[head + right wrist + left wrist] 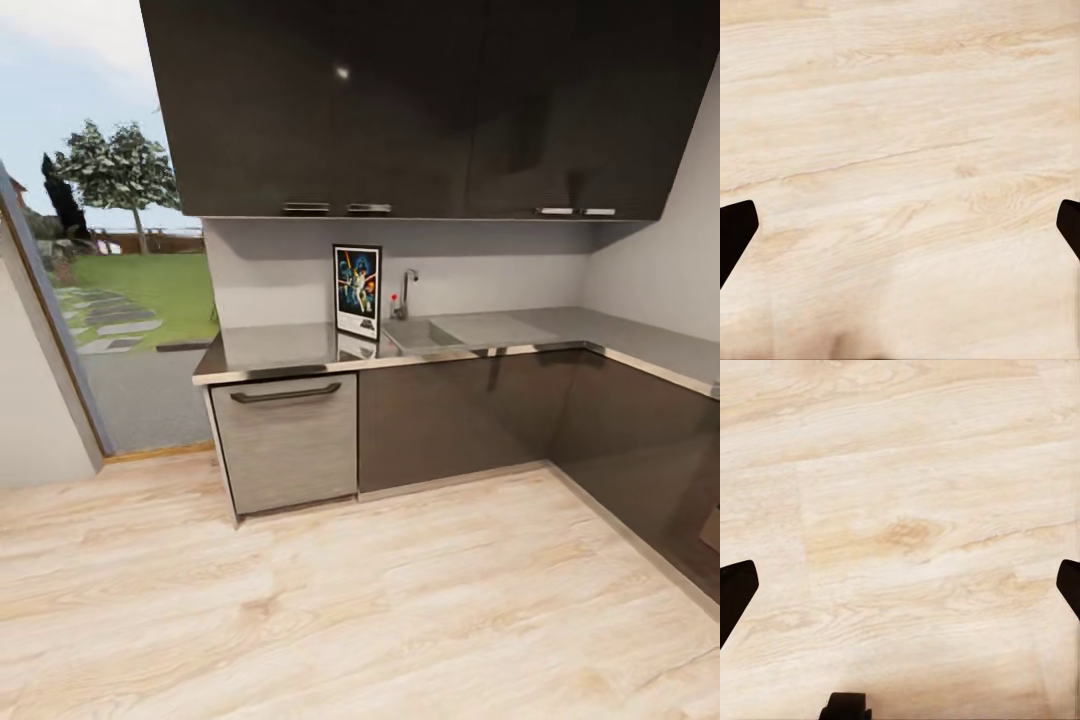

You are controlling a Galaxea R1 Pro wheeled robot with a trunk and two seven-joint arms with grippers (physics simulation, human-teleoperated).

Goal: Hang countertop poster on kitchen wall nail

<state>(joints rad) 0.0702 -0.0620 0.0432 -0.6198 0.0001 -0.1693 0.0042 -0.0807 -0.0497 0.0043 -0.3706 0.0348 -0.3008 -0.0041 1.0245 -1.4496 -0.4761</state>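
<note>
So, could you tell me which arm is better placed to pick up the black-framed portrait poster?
Neither yet: left gripper and right gripper both hang open over floor. The poster stands roughly central.

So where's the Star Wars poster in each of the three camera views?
Head view: the poster stands upright on the kitchen countertop, against the back wall, just left of the tap.
Left wrist view: not in it.
Right wrist view: not in it.
Shared landmark: the pale wood floor runs through all three views.
</note>
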